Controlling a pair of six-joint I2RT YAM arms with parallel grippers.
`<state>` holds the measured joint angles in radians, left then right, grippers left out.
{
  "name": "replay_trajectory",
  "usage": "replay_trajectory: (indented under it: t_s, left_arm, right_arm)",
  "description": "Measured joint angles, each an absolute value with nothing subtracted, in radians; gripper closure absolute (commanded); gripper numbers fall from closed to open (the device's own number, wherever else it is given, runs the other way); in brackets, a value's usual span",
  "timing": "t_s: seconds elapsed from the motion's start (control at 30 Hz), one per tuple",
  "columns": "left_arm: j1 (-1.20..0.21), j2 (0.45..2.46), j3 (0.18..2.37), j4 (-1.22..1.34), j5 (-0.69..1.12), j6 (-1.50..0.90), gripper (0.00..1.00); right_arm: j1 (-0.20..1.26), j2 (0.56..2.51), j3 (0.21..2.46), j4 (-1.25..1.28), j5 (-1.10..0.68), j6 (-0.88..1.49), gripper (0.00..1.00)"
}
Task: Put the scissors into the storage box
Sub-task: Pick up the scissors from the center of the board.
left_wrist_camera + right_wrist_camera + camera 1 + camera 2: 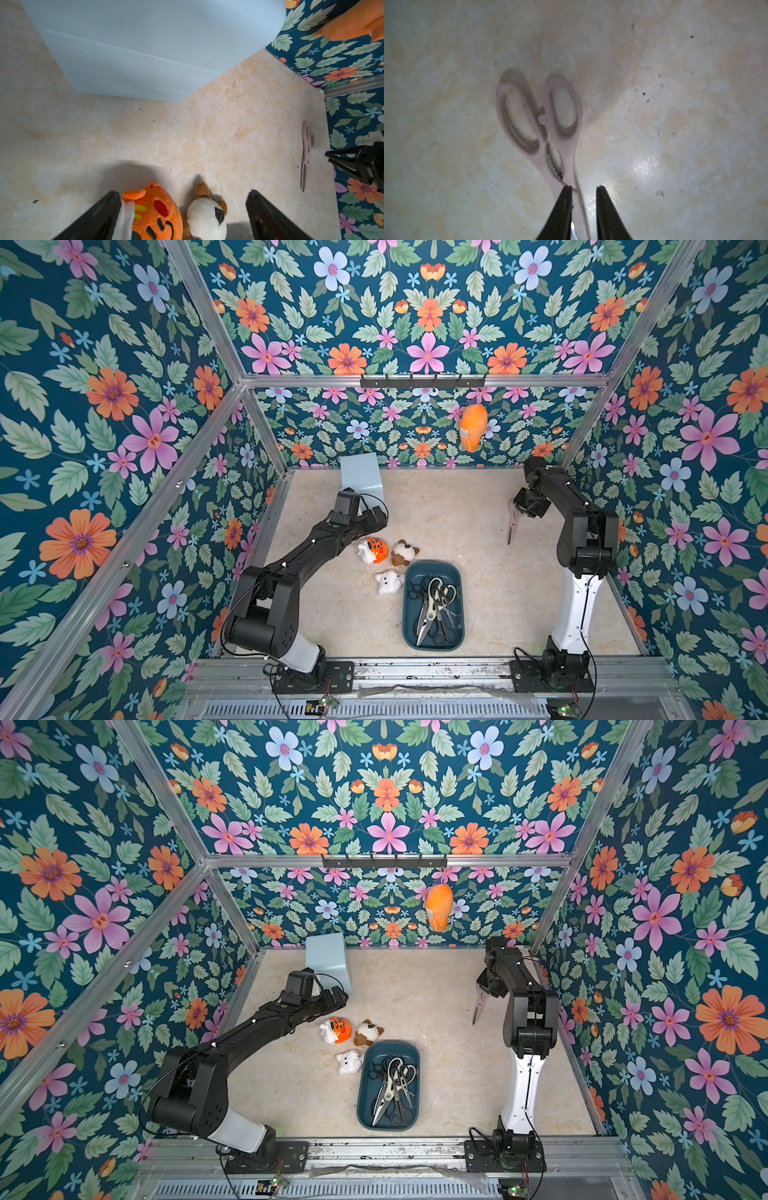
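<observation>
A pale pink pair of scissors point(513, 522) point(478, 1006) point(305, 153) point(538, 161) lies flat on the table at the right, blades toward the front. My right gripper point(521, 510) point(584, 187) hangs low over its neck. Its jaws stand narrowly apart, one finger over the pink neck and the other clear of it, with bare table showing in the gap. The dark teal storage box point(411, 614) point(365, 1094) sits front centre and holds several scissors point(434, 610) point(392, 1090). My left gripper point(376, 518) point(185, 207) is wide open above two plush toys.
An orange tiger plush point(374, 551), a brown-and-white plush point(404, 552) and a white plush point(389, 581) lie left of the storage box. A pale blue cube-shaped box point(361, 477) stands at the back left. An orange plush point(472, 427) hangs from the hook rail on the back wall.
</observation>
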<state>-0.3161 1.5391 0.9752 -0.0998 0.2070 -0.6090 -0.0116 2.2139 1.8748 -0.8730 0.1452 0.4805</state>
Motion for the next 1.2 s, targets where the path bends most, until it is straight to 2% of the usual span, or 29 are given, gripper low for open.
replay_trajectory:
  t_s: [0.47, 0.87, 1.2]
  left_arm:
    - [-0.316, 1.525, 0.975, -0.112, 0.19, -0.599, 0.01]
    - [-0.316, 1.534, 0.994, -0.133, 0.179, -0.6, 0.01]
    - [-0.316, 1.535, 0.997, -0.135, 0.173, -0.603, 0.01]
  right_arm:
    - [-0.039, 2.381, 2.135, -0.972, 0.13, 0.366, 0.75]
    - [-0.053, 2.42, 2.126, -0.985, 0.119, 0.32, 0.76]
    - [-0.065, 2.473, 2.175, -0.989, 0.085, 0.313, 0.82]
